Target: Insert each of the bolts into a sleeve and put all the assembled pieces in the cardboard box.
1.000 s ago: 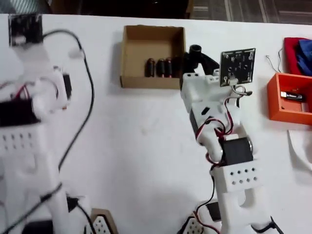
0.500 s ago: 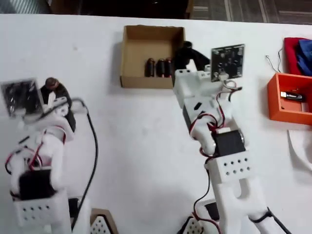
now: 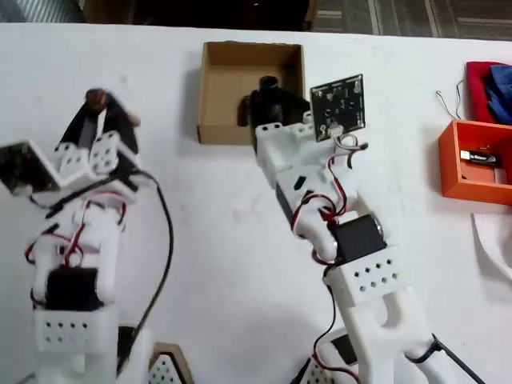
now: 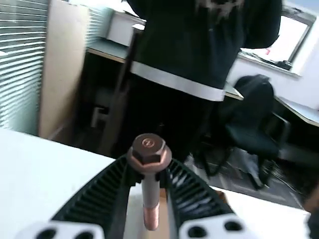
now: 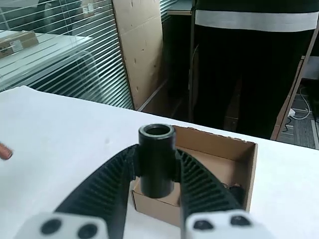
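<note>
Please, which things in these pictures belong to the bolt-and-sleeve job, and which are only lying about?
For the job:
- copper-coloured hex bolt, held in the left gripper
- black cylindrical sleeve, held in the right gripper
- brown cardboard box

Lying about:
- orange plastic tray with a small black item inside
- red cloth near the tray

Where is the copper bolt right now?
The bolt is held in the left end effector, over the table's left side in the high view, left of the cardboard box.
</note>
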{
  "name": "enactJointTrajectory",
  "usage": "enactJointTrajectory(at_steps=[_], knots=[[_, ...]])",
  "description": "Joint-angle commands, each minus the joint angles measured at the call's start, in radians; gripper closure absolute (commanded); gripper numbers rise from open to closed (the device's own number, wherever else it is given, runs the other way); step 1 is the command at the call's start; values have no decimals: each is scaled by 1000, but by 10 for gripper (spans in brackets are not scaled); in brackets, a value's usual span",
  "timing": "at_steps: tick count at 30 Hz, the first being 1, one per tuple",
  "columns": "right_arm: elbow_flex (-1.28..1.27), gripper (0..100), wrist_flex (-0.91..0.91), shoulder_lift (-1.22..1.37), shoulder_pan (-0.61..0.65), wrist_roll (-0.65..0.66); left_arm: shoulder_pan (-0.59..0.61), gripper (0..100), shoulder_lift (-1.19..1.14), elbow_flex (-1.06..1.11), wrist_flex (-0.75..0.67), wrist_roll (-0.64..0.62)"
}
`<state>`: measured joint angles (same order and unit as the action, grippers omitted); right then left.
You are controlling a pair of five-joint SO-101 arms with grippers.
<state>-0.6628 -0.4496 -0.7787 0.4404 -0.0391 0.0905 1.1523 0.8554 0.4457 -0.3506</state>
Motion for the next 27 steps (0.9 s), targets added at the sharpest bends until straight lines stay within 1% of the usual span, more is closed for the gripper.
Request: enactJointTrajectory(at_steps=[1,3,5,8,11,13,16,18,23,25,27], knots=[[5,976,27,-5,-15,-2,-109,974,-135,-274,117,-28],[-12,976,27,-21,-15,-3,-149,974,-218,-421,195,-80],[-74,976,90,-67,-8,-5,-187,974,-305,-576,256,-127],[-230,976,303,-160,-8,-5,-233,974,-437,-797,330,-163],[-373,977,542,-214,-13,2,-275,974,-562,-974,377,-157],[-414,977,631,-219,-13,3,-301,973,-635,-1066,399,-155],[-419,977,644,-219,-15,3,-351,973,-724,-1165,417,-147],[-419,977,645,-225,-15,3,-405,973,-764,-1201,437,-101],[-419,977,648,-217,-16,3,-535,973,-793,-1219,454,23],[-417,977,648,-217,-31,3,-563,973,-793,-1219,454,72],[-416,977,648,-217,-48,3,-568,973,-793,-1219,454,92]])
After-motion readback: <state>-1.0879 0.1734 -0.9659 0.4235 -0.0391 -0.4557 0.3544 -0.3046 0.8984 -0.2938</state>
